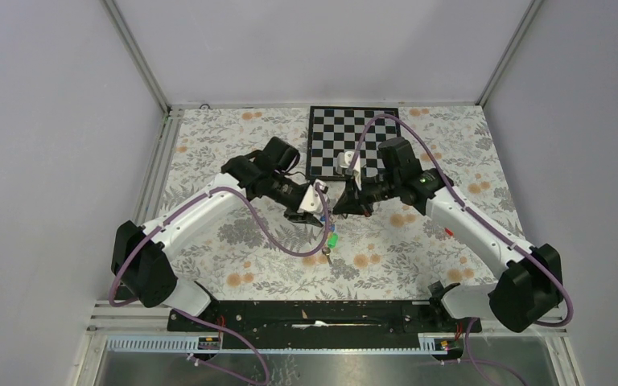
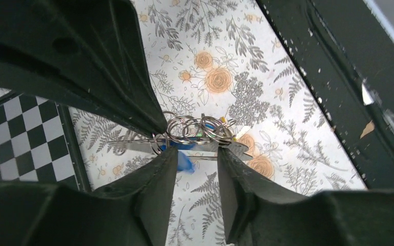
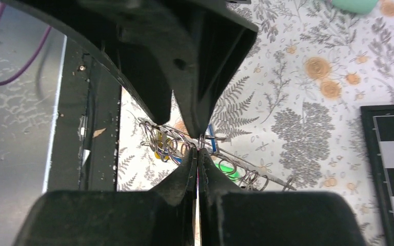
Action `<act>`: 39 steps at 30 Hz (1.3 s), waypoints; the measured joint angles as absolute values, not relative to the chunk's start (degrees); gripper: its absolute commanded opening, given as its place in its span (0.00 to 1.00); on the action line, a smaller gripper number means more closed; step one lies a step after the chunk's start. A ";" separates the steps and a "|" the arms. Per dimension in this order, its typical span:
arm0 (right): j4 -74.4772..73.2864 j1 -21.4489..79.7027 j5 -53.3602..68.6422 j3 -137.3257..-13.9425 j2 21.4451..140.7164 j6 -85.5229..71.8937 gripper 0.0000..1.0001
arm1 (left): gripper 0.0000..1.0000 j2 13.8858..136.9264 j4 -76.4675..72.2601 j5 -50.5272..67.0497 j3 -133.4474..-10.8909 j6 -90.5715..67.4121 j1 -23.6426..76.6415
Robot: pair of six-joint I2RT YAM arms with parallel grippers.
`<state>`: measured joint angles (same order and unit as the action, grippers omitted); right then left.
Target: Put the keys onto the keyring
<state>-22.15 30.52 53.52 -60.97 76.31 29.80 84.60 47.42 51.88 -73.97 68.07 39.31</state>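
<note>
Both grippers meet above the middle of the floral table. In the right wrist view my right gripper (image 3: 198, 152) is shut on the thin wire of the keyring (image 3: 201, 139), a bunch of silvery rings. A yellow key (image 3: 159, 147), a blue key (image 3: 213, 137) and a green key (image 3: 227, 167) hang among the rings. In the left wrist view my left gripper (image 2: 197, 152) stands open, with the ring bunch (image 2: 195, 130) lying across its fingertips and a blue key (image 2: 185, 160) just beyond. From above, a green key (image 1: 332, 240) dangles below the grippers.
A black-and-white chessboard (image 1: 352, 141) lies at the back of the table, just behind the grippers. A mint-green piece (image 3: 356, 4) shows at the top edge of the right wrist view. The black base rail (image 1: 314, 314) runs along the near edge.
</note>
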 measured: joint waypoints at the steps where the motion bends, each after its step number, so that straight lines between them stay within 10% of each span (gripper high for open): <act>1: -22.55 30.50 53.10 -61.28 75.88 30.83 0.00 | 0.48 84.58 46.76 52.31 -73.97 66.78 39.09; 15: -24.38 30.30 51.46 -57.74 67.37 40.88 0.00 | 0.57 84.49 39.99 58.74 -74.63 51.68 32.60; 39: -19.81 29.47 53.69 -54.46 65.60 39.00 0.00 | 0.26 84.49 25.96 59.96 -70.22 38.98 38.20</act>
